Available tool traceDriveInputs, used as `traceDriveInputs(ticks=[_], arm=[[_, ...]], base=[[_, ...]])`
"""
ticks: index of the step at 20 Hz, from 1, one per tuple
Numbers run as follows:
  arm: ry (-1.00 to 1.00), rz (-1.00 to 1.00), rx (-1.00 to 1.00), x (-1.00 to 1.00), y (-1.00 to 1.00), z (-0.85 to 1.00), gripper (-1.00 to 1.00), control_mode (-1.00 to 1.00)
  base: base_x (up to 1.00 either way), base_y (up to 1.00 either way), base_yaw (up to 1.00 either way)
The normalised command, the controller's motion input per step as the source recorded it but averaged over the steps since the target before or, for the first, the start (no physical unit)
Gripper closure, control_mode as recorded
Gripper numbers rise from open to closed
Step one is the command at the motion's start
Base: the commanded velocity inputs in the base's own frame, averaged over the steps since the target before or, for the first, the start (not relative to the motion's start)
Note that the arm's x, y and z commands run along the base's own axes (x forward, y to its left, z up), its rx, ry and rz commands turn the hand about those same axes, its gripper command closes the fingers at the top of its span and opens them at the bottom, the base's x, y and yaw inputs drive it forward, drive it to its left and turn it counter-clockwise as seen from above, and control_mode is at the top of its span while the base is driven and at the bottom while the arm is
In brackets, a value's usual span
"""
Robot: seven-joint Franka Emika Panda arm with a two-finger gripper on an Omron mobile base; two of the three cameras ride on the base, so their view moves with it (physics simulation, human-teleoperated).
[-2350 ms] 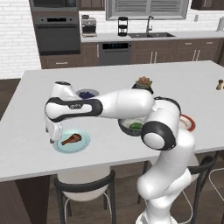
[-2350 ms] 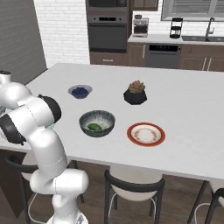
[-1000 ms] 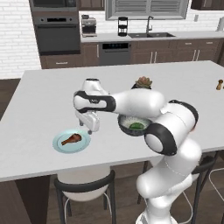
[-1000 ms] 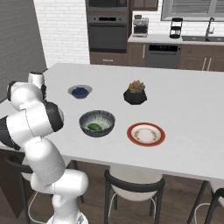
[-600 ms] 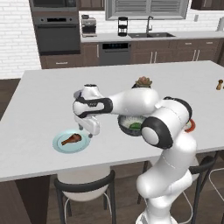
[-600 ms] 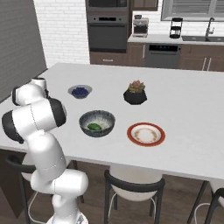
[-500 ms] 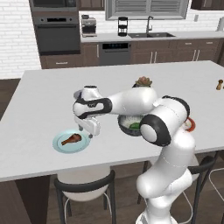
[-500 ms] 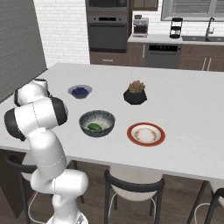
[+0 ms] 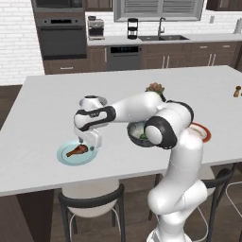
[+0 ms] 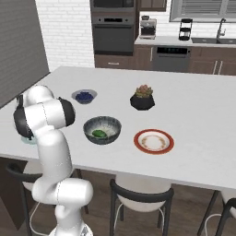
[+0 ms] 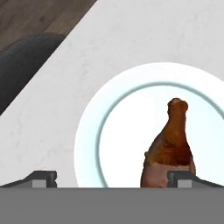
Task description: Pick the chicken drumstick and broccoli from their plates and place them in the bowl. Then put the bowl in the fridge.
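Hovering low over the light blue plate (image 9: pixel 74 154), the gripper (image 9: pixel 89 144) is seen near the front left part of the island counter (image 9: pixel 56 104), close to its front edge. In the hand view, the two fingertips (image 11: pixel 41 177) are spread wide apart with nothing clamped; the chicken drumstick (image 11: pixel 169 151) is lying on the plate (image 11: pixel 118 131), its thick end just beside the right tip and its thin bone end pointed away. In the left base view the drumstick (image 9: pixel 78 151) is shown resting on the blue plate just under the hand.

The broccoli (image 10: pixel 98 134) is found inside the dark speckled bowl (image 10: pixel 102 129), which is set near the middle of the counter's front half. The white plate with a red-orange rim (image 10: pixel 154 141) is placed just beside the bowl, toward the front edge, with only faint smears on it. A small bowl of blueberries (image 10: pixel 84 96) and a black succulent pot (image 10: pixel 142 98) are set further back, well apart from each other.

The counter surface is pale grey-white stone. Dark stools (image 9: pixel 90 208) are tucked under its front edge. Behind it, a white brick wall (image 10: pixel 64 32), a built-in oven (image 9: pixel 62 38), dark wood cabinets, a coffee maker (image 10: pixel 148 26) and a sink with tap (image 9: pixel 162 30) are seen along the back run. A pepper mill (image 9: pixel 237 90) is stood near the counter's right edge.
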Motion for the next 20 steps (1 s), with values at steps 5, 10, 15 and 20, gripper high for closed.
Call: traceDriveInputs(ticks=[5,10,15,20], arm=[[0.00,0.00,0.00,0.17,0.17,-0.30,-1.00,-1.00],[0.00,0.00,0.00,0.33,0.06,-0.17,-1.00,-1.00],[0.00,0.00,0.00,0.18,0.00,-0.37,-1.00,-1.00],[0.00,0.00,0.00,0.14,0.02,-0.28,-1.00,-1.00]], base=[[0.00,0.00,0.00],[0.00,0.00,0.00],[0.00,0.00,0.00],[0.00,0.00,0.00]])
